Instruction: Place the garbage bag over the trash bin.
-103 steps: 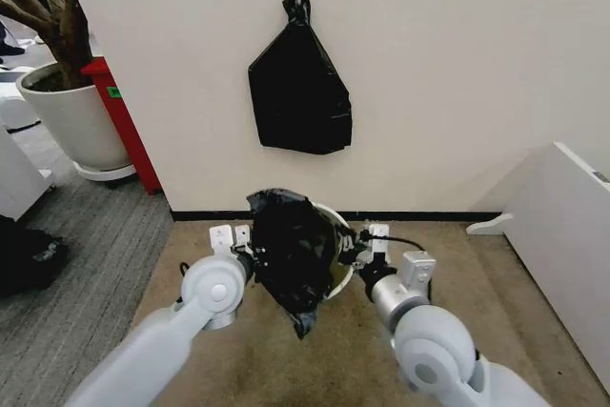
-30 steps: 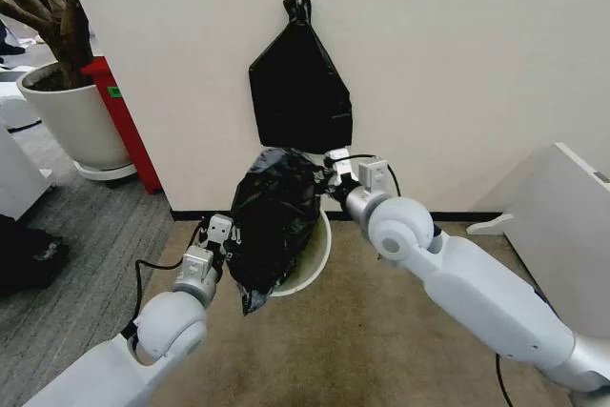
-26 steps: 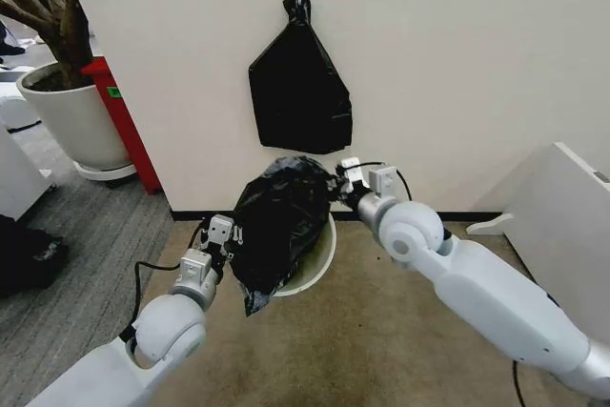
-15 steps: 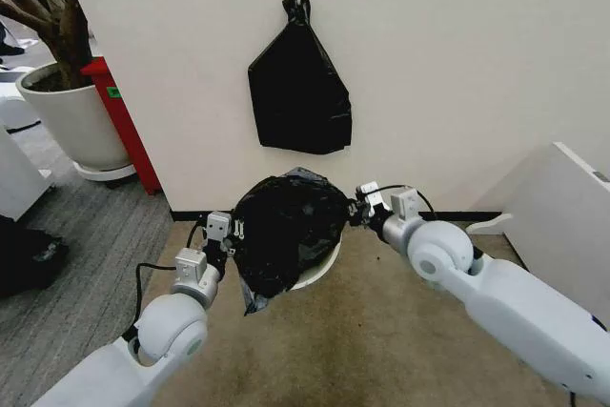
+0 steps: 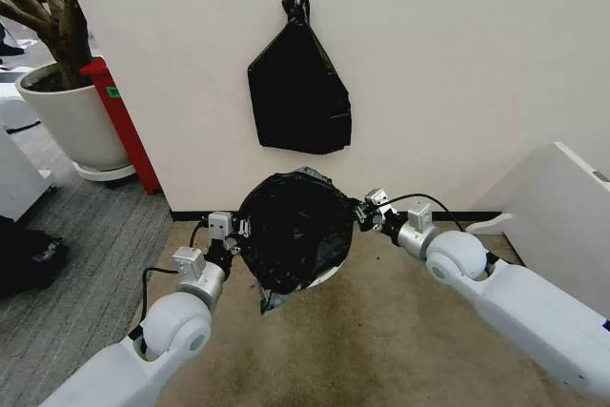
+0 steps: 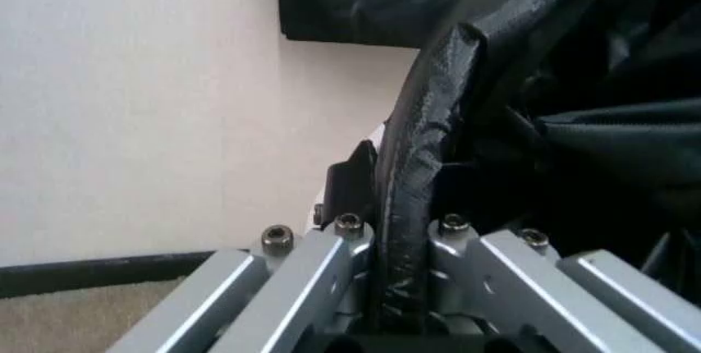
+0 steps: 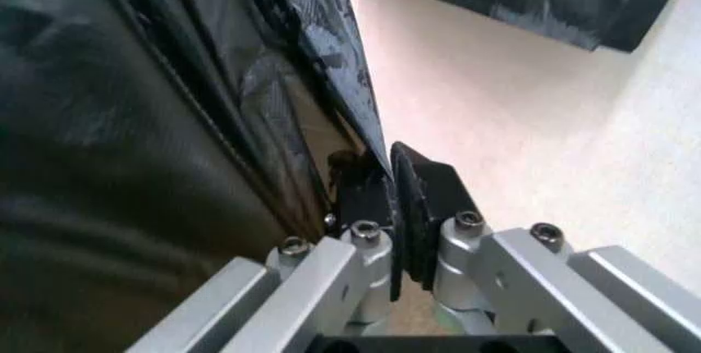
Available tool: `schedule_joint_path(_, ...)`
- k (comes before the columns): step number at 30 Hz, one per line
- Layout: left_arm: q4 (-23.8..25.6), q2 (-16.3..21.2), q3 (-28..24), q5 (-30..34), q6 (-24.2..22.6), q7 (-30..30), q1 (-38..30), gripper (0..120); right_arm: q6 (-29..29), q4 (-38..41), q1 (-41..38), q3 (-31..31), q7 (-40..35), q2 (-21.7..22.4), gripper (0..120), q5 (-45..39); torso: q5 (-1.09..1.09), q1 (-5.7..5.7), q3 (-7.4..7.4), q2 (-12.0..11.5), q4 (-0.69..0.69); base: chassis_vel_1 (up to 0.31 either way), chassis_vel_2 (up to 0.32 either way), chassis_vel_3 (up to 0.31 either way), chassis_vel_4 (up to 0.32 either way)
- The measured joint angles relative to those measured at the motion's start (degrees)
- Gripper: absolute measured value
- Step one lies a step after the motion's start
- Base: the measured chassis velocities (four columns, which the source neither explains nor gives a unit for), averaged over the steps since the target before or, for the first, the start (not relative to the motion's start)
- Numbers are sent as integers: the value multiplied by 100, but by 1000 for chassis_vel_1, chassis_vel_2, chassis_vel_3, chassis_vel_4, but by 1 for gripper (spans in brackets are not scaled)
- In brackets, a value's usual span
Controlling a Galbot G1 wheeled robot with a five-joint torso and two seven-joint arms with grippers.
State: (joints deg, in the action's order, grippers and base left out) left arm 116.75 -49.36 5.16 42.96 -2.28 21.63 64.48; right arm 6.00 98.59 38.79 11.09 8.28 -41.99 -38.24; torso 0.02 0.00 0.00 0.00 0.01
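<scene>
The white wall (image 5: 457, 64) rises behind the trash bin, and a knotted black bag bundle (image 5: 298, 88) hangs flat on it from a small hook, directly above the bin. A large white plant pot (image 5: 71, 121) stands well to the left of the bin, with a red object (image 5: 122, 119) leaning on the wall beside it. The brown carpet floor (image 5: 362, 350) spreads in front of the bin.

The garbage bag (image 5: 294, 228) is stretched wide across the top of the trash bin (image 5: 327, 276), covering nearly all of it; a thin arc of pale rim peeks out beneath the bag's front edge, and a crumpled tail of plastic hangs down in front of the bin.

The left tool (image 5: 232, 237) sits at the bin's left side, clamped tight on a folded edge of the bag, which the left wrist view (image 6: 396, 279) shows pinched between its metal fingers. The right tool (image 5: 362, 213) sits at the bin's right side, likewise clenched on the bag's edge between its dark pads (image 7: 422, 197)
</scene>
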Motion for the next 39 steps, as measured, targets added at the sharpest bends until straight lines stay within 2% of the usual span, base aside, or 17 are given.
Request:
schedule_joint_path(5,-81,-58,0,271,-14,91,-106,2,4,147,162,-163,-17,132,7,-132,-1,0,0,0,0,0,0,0,0)
schedule_joint_path(8,-145,-125,11,501,-56,189,-193,2,7,244,270,-256,-35,221,16,-311,-1,0,0,0,-1,0,0,0,0)
schedule_joint_path(12,-286,-196,41,624,-48,245,-242,2,36,311,364,-401,-103,292,34,-709,0,0,0,0,-1,0,0,0,0)
schedule_joint_path(14,-297,-207,41,655,-43,241,-237,2,45,309,365,-423,-105,299,37,-811,-3,0,0,0,-1,0,0,0,0)
schedule_joint_path(18,-329,-218,55,703,-26,230,-209,2,110,236,367,-516,-125,308,52,-1158,0,0,0,-1,0,0,0,0,0)
schedule_joint_path(21,-383,-228,72,722,-18,244,-200,2,313,305,445,-750,-570,265,67,-1360,-2,0,0,-1,0,0,0,0,0)
schedule_joint_path(22,-383,-228,72,722,-18,244,-200,2,313,305,445,-750,-570,265,67,-1360,-2,0,0,-1,0,0,0,0,0)
schedule_joint_path(26,-412,-254,79,894,-29,353,-227,2,799,841,789,-1195,-1654,196,81,-1822,-3,0,0,-1,0,0,0,0,0)
schedule_joint_path(28,-461,-300,80,1041,-73,480,-278,2,1270,1553,1269,-1700,-2824,43,93,-2530,-4,0,0,-1,-1,0,0,0,0)
schedule_joint_path(29,-461,-300,80,1041,-73,480,-278,2,1270,1553,1269,-1700,-2824,43,93,-2530,-4,0,0,-1,-1,0,0,0,0)
schedule_joint_path(31,-508,-341,71,1132,-100,589,-331,2,1441,2074,1586,-1962,-3569,-107,98,-3242,-3,0,0,-1,-2,0,0,0,0)
schedule_joint_path(34,-557,-444,9,1410,-186,858,-476,2,1381,2929,2081,-2094,-4405,-481,100,-4251,-3,0,0,-1,0,0,0,0,0)
schedule_joint_path(36,-567,-473,-12,1487,-203,931,-522,2,1319,3128,2191,-2097,-4536,-599,100,-4420,-4,0,0,-1,0,0,0,0,0)
schedule_joint_path(39,-594,-606,-100,1751,-246,1222,-695,2,1064,3624,2460,-1954,-4996,-1090,100,-4765,-2,0,-1,-1,-1,0,0,0,0)
